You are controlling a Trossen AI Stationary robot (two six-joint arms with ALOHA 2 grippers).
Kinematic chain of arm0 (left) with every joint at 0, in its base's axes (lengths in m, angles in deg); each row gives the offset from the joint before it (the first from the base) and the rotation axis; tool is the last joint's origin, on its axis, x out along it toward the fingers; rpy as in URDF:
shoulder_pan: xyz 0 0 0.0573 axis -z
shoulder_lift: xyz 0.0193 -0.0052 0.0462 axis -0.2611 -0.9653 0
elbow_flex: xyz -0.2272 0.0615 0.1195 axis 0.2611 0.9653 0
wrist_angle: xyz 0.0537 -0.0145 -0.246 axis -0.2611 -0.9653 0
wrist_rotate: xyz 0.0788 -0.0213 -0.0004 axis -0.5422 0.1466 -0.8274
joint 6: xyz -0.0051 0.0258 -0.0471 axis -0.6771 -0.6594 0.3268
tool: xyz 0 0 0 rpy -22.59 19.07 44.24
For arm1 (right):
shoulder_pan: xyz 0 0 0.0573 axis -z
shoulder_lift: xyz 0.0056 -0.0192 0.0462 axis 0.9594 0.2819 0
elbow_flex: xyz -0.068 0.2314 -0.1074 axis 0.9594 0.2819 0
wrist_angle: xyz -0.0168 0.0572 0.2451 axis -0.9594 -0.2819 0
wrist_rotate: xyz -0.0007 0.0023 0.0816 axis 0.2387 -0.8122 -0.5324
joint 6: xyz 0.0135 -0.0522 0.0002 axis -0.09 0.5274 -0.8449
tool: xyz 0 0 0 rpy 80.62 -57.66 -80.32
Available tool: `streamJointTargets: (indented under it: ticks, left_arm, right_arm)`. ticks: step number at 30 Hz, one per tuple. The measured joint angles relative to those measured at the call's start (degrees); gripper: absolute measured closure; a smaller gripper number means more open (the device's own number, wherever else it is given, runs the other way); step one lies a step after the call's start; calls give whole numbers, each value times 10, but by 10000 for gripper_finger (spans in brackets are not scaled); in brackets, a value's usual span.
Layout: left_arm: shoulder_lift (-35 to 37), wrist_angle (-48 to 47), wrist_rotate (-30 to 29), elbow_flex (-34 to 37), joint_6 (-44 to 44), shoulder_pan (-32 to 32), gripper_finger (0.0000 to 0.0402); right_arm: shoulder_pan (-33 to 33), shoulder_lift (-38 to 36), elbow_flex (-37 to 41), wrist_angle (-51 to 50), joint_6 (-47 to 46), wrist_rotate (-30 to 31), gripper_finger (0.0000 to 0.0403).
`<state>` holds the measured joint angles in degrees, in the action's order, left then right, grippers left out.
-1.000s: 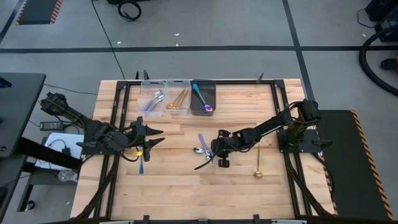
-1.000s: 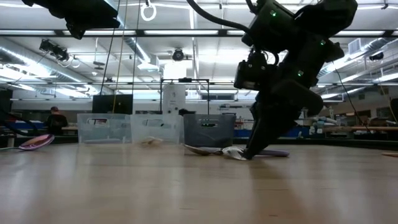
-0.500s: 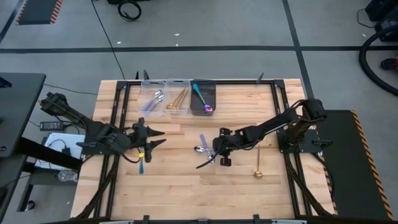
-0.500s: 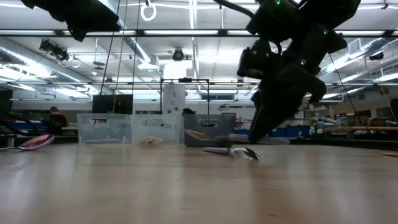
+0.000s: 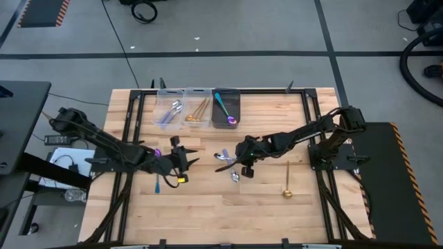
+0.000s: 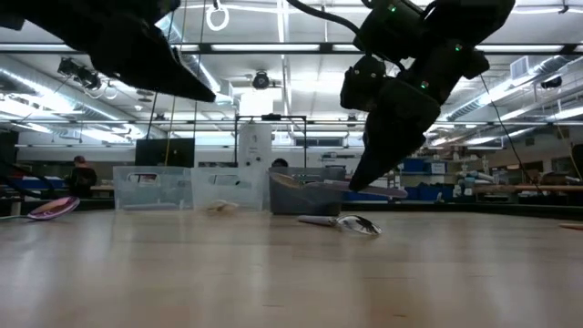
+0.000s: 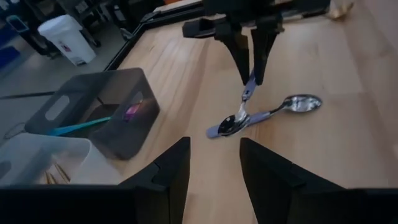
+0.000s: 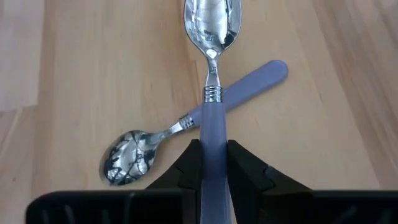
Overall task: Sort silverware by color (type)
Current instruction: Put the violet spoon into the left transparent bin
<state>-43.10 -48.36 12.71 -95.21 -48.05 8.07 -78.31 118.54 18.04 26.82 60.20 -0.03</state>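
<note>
My right gripper (image 5: 239, 159) is shut on a silver spoon with a lilac handle (image 8: 211, 93), above the table's middle. A second lilac-handled spoon (image 8: 186, 127) lies flat on the wood right under it, crossed beneath the held one. My left gripper (image 5: 183, 162) is open and hovers left of both, touching nothing; the left wrist view shows the two spoons ahead of its fingers. A teal-handled spoon with a purple bowl (image 5: 157, 182) lies under the left arm. A gold spoon (image 5: 286, 181) lies toward the right. My right gripper pinches the spoon's lilac handle (image 8: 214, 134) between its two fingers, which slant down from the table's right (image 6: 373, 169). The handle runs forward out of the fingers, bowl (image 8: 211, 22) leading. The spoon is lifted clear and roughly level (image 6: 337, 185).
Three small bins stand in a row at the far edge: a clear one with lilac spoons (image 5: 168, 111), a clear one with gold spoons (image 5: 197, 111), a dark one with a teal spoon (image 5: 226, 109). Bare wood lies toward the near edge. A person sits far off in the room (image 6: 82, 173).
My right gripper has risen from the table with the lilac spoon and moved slightly toward the far edge. The spoon, then down on the wood, now hangs level above the other spoon, which has stayed on the wood. My left gripper has moved right, toward the spoons.
</note>
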Motion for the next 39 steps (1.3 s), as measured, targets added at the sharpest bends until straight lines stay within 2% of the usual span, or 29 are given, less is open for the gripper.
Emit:
streamJointTargets:
  ticks: [8, 11, 14, 16, 20, 25, 28, 35, 39]
  left_arm:
    - [-109, 138, 0, -4, -113, -17, 255]
    - [-154, 143, -5, -30, -146, -30, 255]
    - [-193, 143, -36, -65, -160, -37, 255]
    - [-209, 143, -59, -86, -148, -37, 255]
    - [-211, 144, -65, -114, -102, -36, 255]
    - [-203, 146, -19, -115, -36, -25, 255]
    - [-204, 156, -12, -90, -5, -11, 255]
    - [-204, 357, -13, 2, 39, -1, 255]
    - [-204, 425, -13, 23, 60, -11, 255]
  right_arm:
    - [26, 0, -1, 22, -3, -5, 345]
    - [42, 0, -1, 39, -7, -19, 345]
    - [54, 0, -1, 51, -11, -21, 345]
    - [61, 0, -1, 56, -6, -21, 345]
    - [72, -2, -1, 56, 6, -1, 345]
    - [76, -23, -1, 73, 34, 35, 344]
    - [74, -42, -1, 94, 53, 45, 344]
    - [53, -58, -1, 203, 86, 40, 344]
    - [36, -57, -1, 279, 90, 30, 344]
